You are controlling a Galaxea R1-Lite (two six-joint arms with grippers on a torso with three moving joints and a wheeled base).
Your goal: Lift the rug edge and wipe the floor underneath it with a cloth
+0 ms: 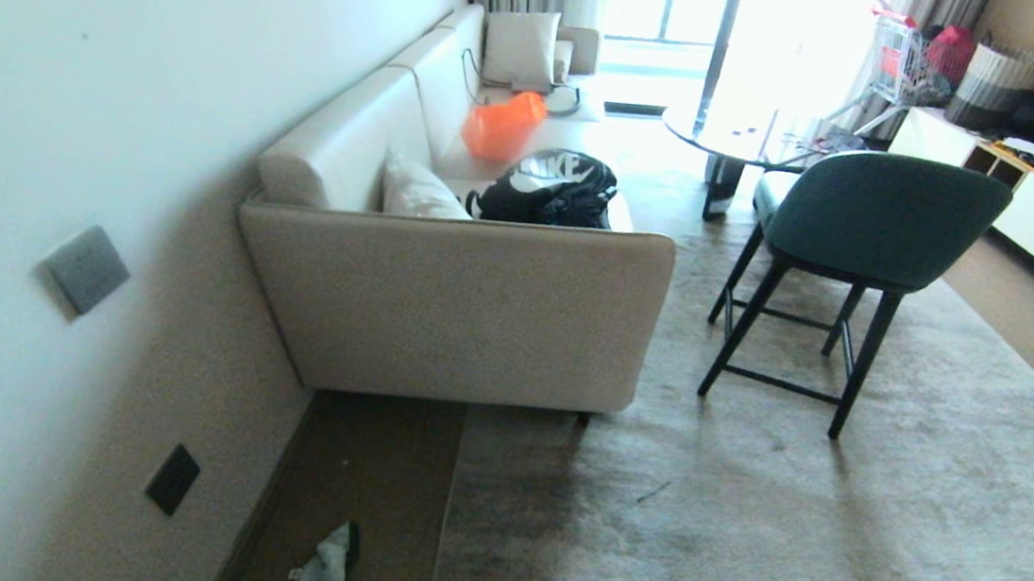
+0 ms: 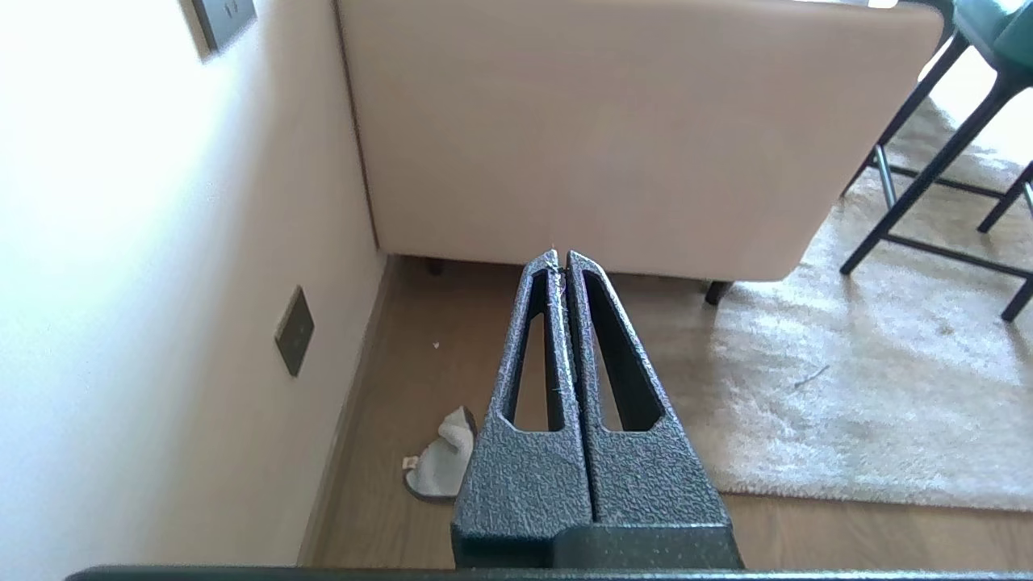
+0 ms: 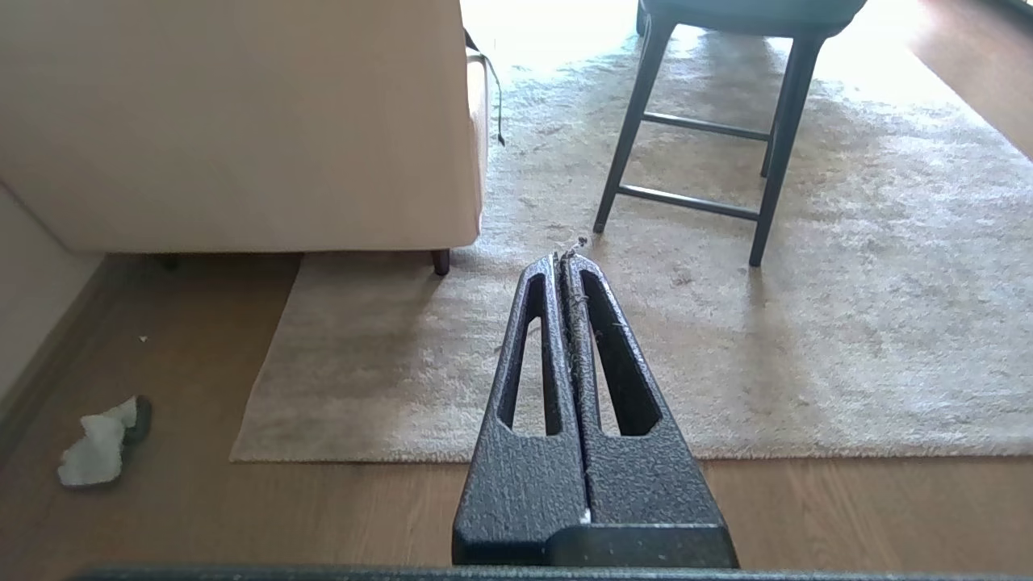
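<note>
Grey-blue cloth (image 1: 321, 577) lies crumpled on the floor (image 1: 386, 468), near the rug edge (image 1: 448, 512) and beside the wall. Both the left end effector (image 2: 562, 257) and right end effector (image 3: 567, 258) are clenched, empty. Beyond the rug edge stands a beige sofa (image 1: 468, 305).

Cream sofa (image 1: 449, 303) standing along pale wall (image 1: 71, 96), green chair (image 1: 875, 221) beside round table (image 1: 731, 133), bright daylight flooding through what seems a balcony window (image 1: 667, 11).
</note>
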